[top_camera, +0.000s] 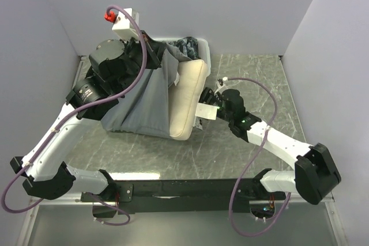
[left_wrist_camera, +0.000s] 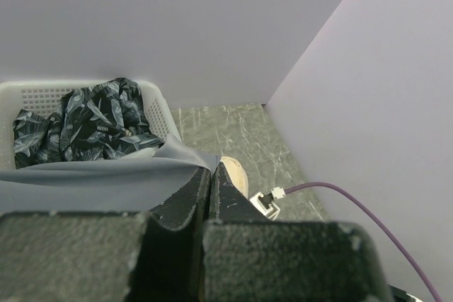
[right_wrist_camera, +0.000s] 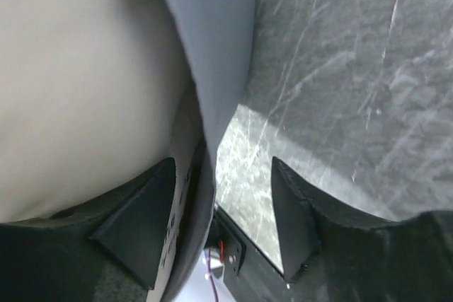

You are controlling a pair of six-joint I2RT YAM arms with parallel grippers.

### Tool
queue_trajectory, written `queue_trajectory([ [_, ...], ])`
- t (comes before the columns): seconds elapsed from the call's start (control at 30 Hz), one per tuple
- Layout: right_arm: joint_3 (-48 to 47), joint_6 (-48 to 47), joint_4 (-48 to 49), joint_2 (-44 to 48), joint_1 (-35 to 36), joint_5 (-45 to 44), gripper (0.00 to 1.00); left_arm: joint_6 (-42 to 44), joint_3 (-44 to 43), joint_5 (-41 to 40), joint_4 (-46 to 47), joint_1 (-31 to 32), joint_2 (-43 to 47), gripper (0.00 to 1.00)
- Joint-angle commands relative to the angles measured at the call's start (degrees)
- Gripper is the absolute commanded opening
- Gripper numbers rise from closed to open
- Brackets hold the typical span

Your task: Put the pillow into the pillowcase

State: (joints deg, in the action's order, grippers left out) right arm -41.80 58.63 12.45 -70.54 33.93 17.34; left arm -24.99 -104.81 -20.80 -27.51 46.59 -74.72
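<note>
The right gripper [right_wrist_camera: 223, 175] has its two black fingers standing apart, and the hanging edge of the large wrinkly grey fabric pillowcase [right_wrist_camera: 212, 47] drops into the gap between them without being pinched. Its left finger [right_wrist_camera: 138, 224] lies against the large cream-white soft pillow [right_wrist_camera: 78, 68], while the other finger stands over the bare green-grey marbled table [right_wrist_camera: 354, 68]. From above, this gripper sits at the right-hand edge of the pillow, just beside a small white tag [top_camera: 206, 111] that sticks out from that edge. The left gripper [left_wrist_camera: 211, 183] is closed, its dark fingers pressed together on a fold of the pillowcase's rim, and it holds that rim raised at the back of the table so that the grey cloth hangs down in a slope. The pillow lies on the table near the middle, its left part covered by the pillowcase and its right side and far corner showing bare. Behind the raised cloth stands a white perforated plastic basket [left_wrist_camera: 159, 114] holding a crumpled dark fabric with a pale leaf print [left_wrist_camera: 85, 122]. A purple cable [left_wrist_camera: 340, 192] with a white plug arcs over the table at the right, and pale lilac walls [left_wrist_camera: 212, 26] close off the back and sides.
</note>
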Motion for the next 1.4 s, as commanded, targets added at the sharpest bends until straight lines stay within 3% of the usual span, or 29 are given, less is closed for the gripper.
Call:
queue_trajectory([
  [0.0,-2.58,1.92,10.48,-2.31,1.22,-2.23,0.59,-1.37,-5.04,2.34,8.88,0.26,0.98,0.01],
  [0.07,-3.28,2.45,12.07,-3.63,1.66,-2.40,0.57,-1.29,-5.40,2.43,8.79,0.26,0.89,0.01],
  [0.17,-4.08,2.89,12.16,-3.20,1.66,-2.93,0.39,-0.85,-6.01,1.90,8.26,0.17,0.98,0.01],
  [0.2,-4.34,2.54,11.47,-2.50,1.58,-3.36,0.28,-0.32,-6.54,1.64,8.08,0.26,0.89,0.01],
  [0.27,-5.30,0.44,6.38,1.26,1.58,-6.07,0.18,0.38,-7.16,0.50,7.21,0.26,0.71,0.01],
  [0.3,-7.31,-0.26,3.84,2.85,1.49,-7.05,0.08,1.17,-7.42,0.15,7.12,0.26,0.71,0.01],
  [0.37,-10.48,-3.86,-4.25,8.19,1.14,-10.03,0.00,2.05,-7.77,-0.73,7.20,0.26,0.54,0.02],
  [0.57,-34.01,-15.20,-24.38,14.91,0.87,-17.25,0.00,5.65,-10.93,-1.62,6.77,-0.70,-1.83,0.03],
  [0.7,-51.75,-19.69,-32.30,11.67,0.52,-19.97,0.00,4.96,-13.39,0.75,6.41,-2.11,-3.68,0.03],
  [0.9,-68.91,-23.73,-40.47,3.49,0.43,-21.38,0.00,4.08,-18.56,1.90,3.27,-4.39,-6.58,0.04],
  [1.1,-80.53,-27.60,-46.54,-1.52,-3.42,-24.73,0.00,-0.22,-18.58,9.71,1.06,-10.02,-8.16,0.06],
  [1.2,-84.84,-27.17,-48.92,-3.72,-11.12,-17.63,0.00,-2.43,-18.93,14.29,-1.05,-10.64,-10.35,0.06],
  [1.3,-84.15,-24.18,-49.27,-5.48,-13.98,-7.88,0.00,-4.01,-17.27,10.78,-4.13,-11.69,-10.54,0.06],
  [1.37,-75.16,-22.78,-45.25,-4.35,-11.44,-5.92,0.00,-7.32,-11.94,12.26,-3.79,-16.23,-8.36,0.06],
])
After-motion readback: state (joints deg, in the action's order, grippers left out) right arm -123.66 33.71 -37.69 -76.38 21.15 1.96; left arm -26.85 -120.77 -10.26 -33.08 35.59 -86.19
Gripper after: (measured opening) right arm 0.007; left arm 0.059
